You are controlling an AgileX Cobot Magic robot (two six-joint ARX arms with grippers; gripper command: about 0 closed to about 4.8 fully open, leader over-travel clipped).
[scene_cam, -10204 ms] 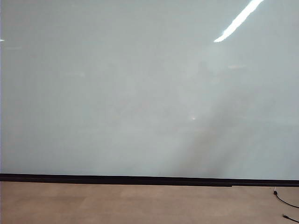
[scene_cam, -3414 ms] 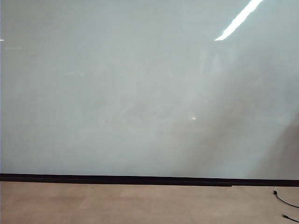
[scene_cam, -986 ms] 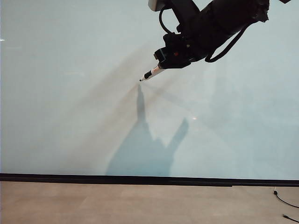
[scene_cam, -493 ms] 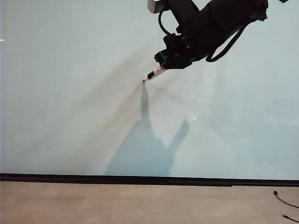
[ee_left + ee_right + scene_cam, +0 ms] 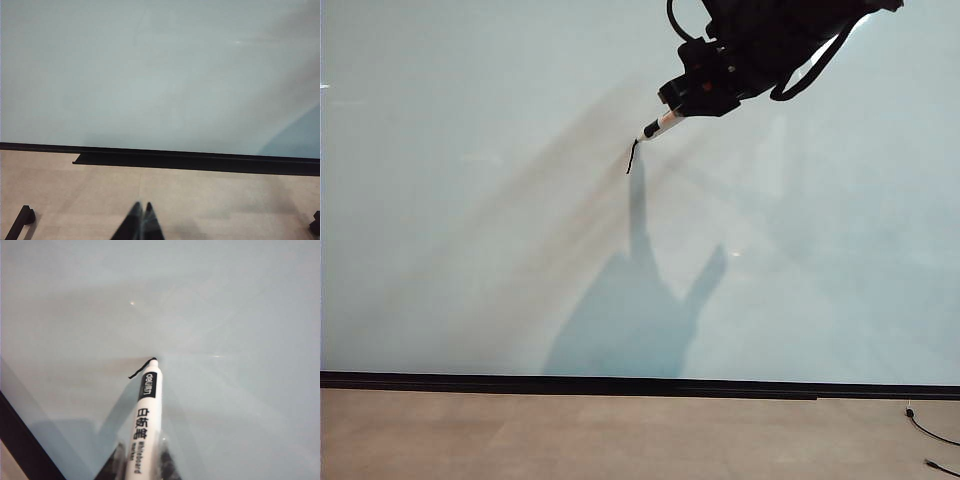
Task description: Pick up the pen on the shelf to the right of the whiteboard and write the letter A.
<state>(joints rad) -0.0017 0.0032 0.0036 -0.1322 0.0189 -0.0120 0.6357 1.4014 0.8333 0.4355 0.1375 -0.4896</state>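
Observation:
The whiteboard (image 5: 470, 250) fills most of the exterior view. My right gripper (image 5: 680, 110) reaches in from the upper right, shut on the pen (image 5: 661, 124), a slim white marker whose black tip touches the board. One short slanted black stroke (image 5: 632, 157) runs down-left from that tip and is the only ink of the letter A. In the right wrist view the pen (image 5: 146, 415) sticks out from between the gripper (image 5: 142, 462) fingers, with the stroke (image 5: 139, 371) at its tip. My left gripper (image 5: 142, 206) is shut and empty, low over the tan floor.
A black strip (image 5: 620, 384) runs along the board's lower edge, with tan floor (image 5: 620, 440) below it. A black ledge (image 5: 200, 162) juts from that edge in the left wrist view. A dark cable (image 5: 930, 432) lies at the far right. The arm's shadow (image 5: 640, 320) falls on the board.
The right gripper has moved the pen tip up and slightly right along the board, leaving a short black stroke. The left gripper has not moved.

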